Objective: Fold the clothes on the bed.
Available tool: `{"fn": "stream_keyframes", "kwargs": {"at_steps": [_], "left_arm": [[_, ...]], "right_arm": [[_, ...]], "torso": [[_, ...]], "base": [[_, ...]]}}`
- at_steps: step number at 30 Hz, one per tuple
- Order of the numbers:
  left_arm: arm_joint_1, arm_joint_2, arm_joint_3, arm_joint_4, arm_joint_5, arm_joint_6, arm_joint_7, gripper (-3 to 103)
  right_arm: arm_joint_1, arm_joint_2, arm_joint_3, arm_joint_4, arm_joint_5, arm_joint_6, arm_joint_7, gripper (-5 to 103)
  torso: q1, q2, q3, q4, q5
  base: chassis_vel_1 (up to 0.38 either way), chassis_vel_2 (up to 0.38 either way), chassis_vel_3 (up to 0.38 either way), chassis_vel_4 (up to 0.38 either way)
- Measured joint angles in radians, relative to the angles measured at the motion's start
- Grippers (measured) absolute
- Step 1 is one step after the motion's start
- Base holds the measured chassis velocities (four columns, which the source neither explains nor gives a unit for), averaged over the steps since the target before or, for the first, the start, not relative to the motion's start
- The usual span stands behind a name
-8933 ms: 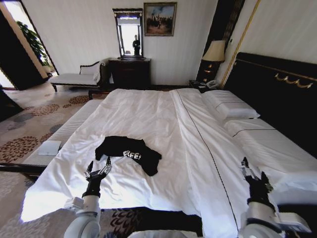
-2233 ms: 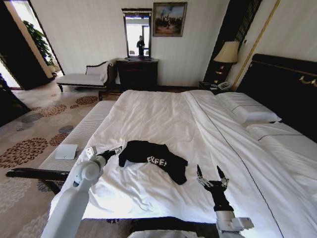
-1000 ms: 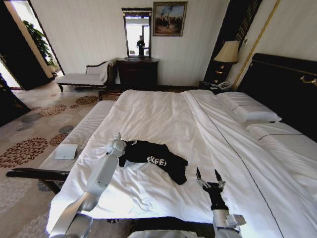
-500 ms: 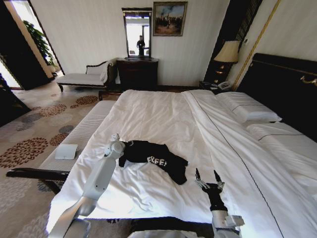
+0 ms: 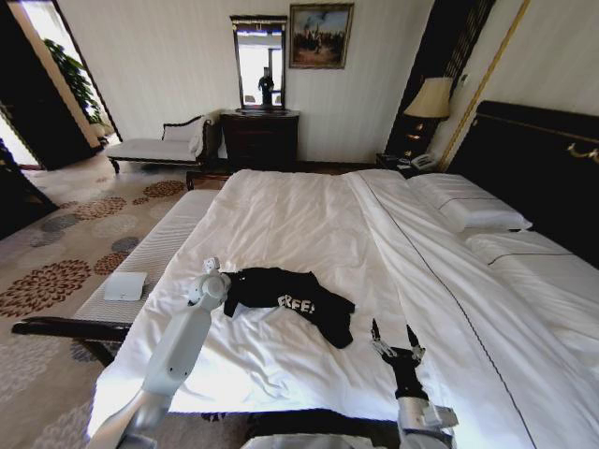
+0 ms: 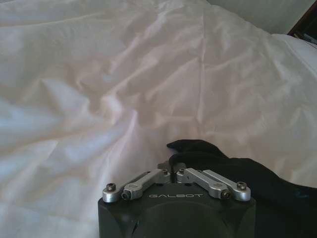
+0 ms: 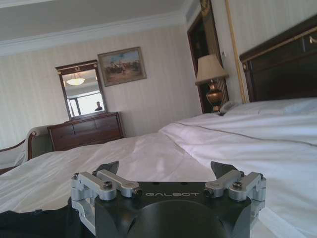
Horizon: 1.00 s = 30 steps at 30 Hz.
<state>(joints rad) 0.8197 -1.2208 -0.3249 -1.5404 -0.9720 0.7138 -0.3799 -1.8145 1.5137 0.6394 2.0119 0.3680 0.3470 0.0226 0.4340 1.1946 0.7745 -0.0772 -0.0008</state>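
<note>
The clothes, one black T-shirt (image 5: 304, 297) with white lettering, lie crumpled on the near part of the bed (image 5: 281, 210), over white sheets. My left gripper (image 5: 228, 282) is at the shirt's left edge. In the left wrist view, that gripper (image 6: 172, 170) is shut on a fold of the black fabric (image 6: 233, 171). My right gripper (image 5: 393, 335) stands open and level above the sheet, to the right of the shirt and nearer the bed's front edge, apart from it. The right wrist view shows the gripper (image 7: 167, 169) with its fingers wide apart and nothing between them.
A narrow white-cushioned bench (image 5: 150, 262) runs along the bed's left side, with a white pad (image 5: 124, 285) on it. Pillows (image 5: 473, 213) and the dark headboard (image 5: 538, 168) are at the right. A dresser (image 5: 259, 138), a chaise (image 5: 154, 148) and a lamp (image 5: 430, 98) stand by the far wall.
My left gripper has moved in onto the shirt's left edge, and the shirt lies about where it was. The right gripper has moved down and toward the shirt.
</note>
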Motion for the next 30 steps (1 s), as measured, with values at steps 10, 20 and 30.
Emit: {"fn": "stream_keyframes", "kwargs": {"at_steps": [10,20,30], "left_arm": [[0.268,0.082,-0.103,-0.229,0.098,-0.088,0.084,0],[0.455,0.075,-0.177,-0.303,0.184,-0.236,0.188,0],[0.625,0.045,-0.236,-0.323,0.232,-0.287,0.199,0]], "right_arm": [[0.093,-0.175,-0.068,-0.007,0.328,-0.073,-0.016,100],[0.235,-0.371,-0.168,0.021,0.666,-0.229,0.053,100],[0.385,-0.599,-0.289,-0.002,0.850,-0.370,0.174,100]], "torso": [[0.000,0.000,0.000,0.0005,0.0003],[0.000,0.000,0.000,0.0003,0.0001],[0.000,0.000,0.000,0.0000,0.0001]], "base": [[0.000,0.000,0.000,0.000],[0.000,0.000,0.000,0.000],[0.000,0.000,0.000,0.000]]}}
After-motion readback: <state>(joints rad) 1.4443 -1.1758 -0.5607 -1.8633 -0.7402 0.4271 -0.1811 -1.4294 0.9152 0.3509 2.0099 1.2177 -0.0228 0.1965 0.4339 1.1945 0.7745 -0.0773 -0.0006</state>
